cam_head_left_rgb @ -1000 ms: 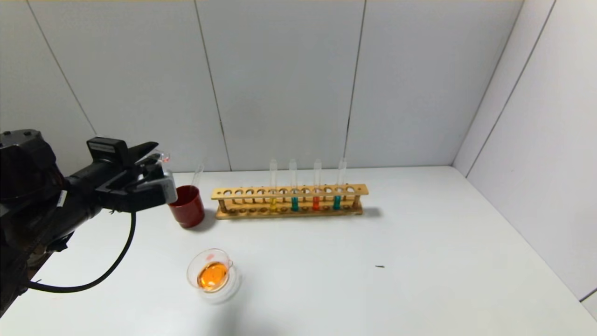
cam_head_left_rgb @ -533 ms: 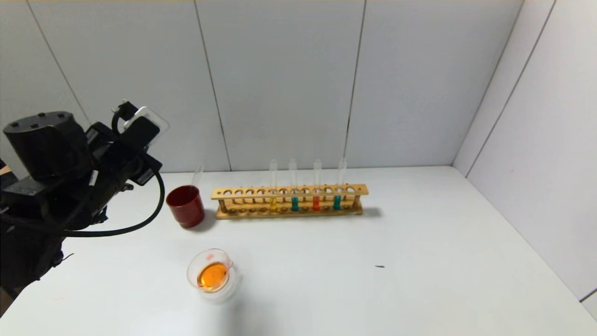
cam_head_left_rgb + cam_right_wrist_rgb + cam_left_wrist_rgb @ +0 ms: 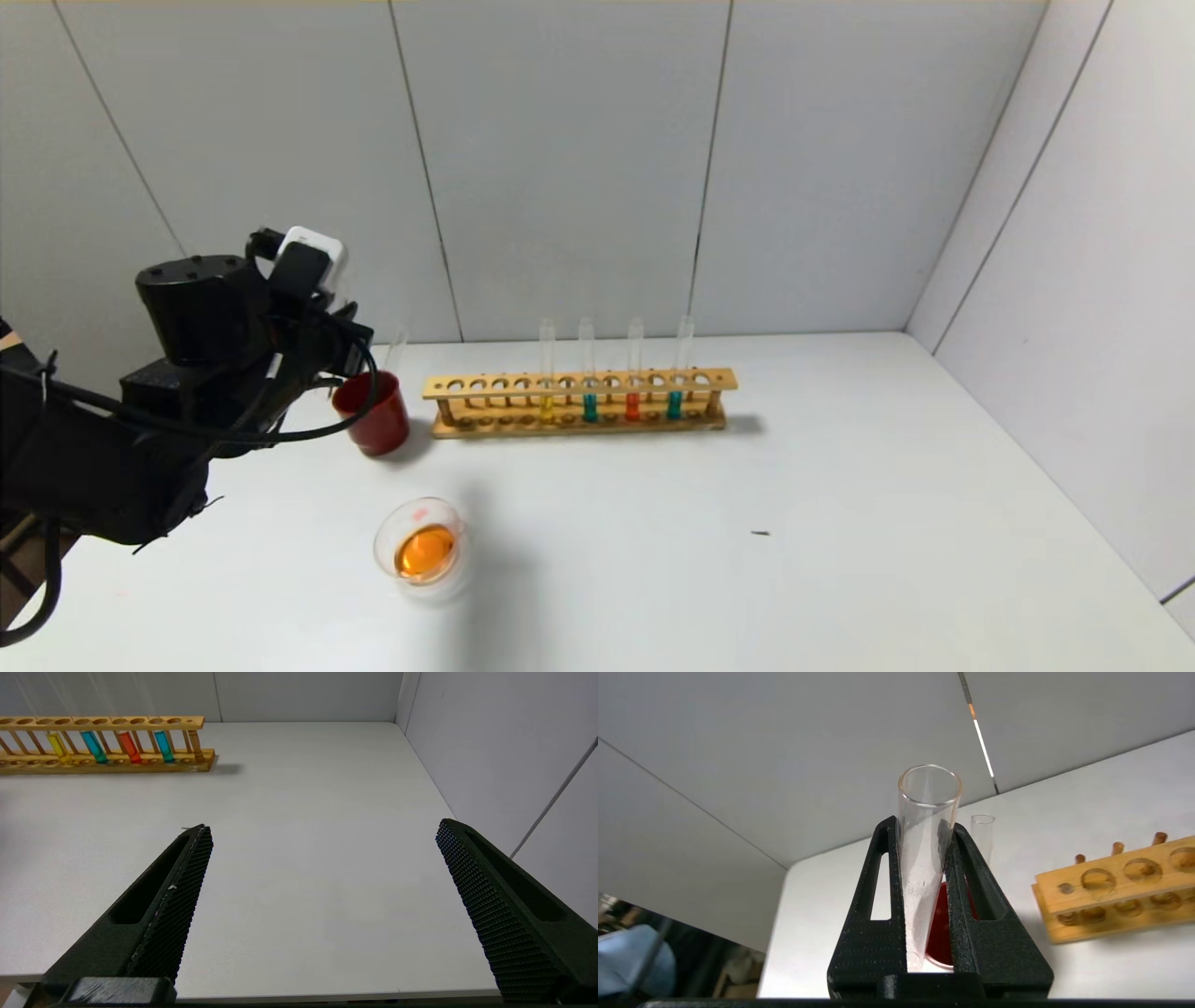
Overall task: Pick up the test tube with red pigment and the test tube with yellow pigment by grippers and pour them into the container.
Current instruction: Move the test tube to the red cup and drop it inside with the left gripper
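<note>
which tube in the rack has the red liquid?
The third filled tube from the robot's left, the test tube with red pigment, in the wooden rack. It stands between two teal tubes; the yellow tube sits leftmost.
</note>
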Motion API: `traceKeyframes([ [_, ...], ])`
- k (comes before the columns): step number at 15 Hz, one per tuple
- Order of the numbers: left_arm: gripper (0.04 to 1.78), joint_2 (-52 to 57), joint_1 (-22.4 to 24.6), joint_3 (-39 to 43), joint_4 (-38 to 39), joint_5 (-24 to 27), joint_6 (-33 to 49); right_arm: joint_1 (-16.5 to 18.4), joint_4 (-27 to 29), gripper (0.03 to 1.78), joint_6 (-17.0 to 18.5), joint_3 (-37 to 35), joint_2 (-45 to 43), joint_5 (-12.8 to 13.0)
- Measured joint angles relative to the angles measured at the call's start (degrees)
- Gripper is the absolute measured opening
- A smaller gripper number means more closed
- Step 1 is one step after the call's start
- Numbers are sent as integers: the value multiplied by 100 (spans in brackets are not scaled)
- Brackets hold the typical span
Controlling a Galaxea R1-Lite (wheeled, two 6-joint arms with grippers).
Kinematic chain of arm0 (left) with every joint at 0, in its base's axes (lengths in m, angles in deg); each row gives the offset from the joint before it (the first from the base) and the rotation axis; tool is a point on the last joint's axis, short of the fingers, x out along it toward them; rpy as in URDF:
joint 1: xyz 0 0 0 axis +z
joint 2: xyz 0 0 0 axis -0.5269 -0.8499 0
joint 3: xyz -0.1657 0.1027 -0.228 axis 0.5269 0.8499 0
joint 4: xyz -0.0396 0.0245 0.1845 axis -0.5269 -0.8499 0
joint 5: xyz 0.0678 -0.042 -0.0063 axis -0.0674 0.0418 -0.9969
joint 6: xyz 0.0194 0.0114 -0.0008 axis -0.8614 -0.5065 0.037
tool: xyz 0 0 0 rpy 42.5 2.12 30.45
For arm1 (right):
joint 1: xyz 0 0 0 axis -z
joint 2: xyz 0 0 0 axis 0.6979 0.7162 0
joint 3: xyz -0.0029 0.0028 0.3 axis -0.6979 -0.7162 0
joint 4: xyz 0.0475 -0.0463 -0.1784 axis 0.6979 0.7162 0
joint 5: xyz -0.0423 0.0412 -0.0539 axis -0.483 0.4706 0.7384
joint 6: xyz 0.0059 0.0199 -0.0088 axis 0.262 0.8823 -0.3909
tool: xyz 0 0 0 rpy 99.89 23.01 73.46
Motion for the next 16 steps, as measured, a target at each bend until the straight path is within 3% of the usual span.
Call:
traceKeyframes([
  [7,30,-1226,17,-369,1218,193,347,0,0,175,0,0,0,0],
  [16,30,-1585,91,-300,1257,246,580,0,0,175,0,0,0,0],
])
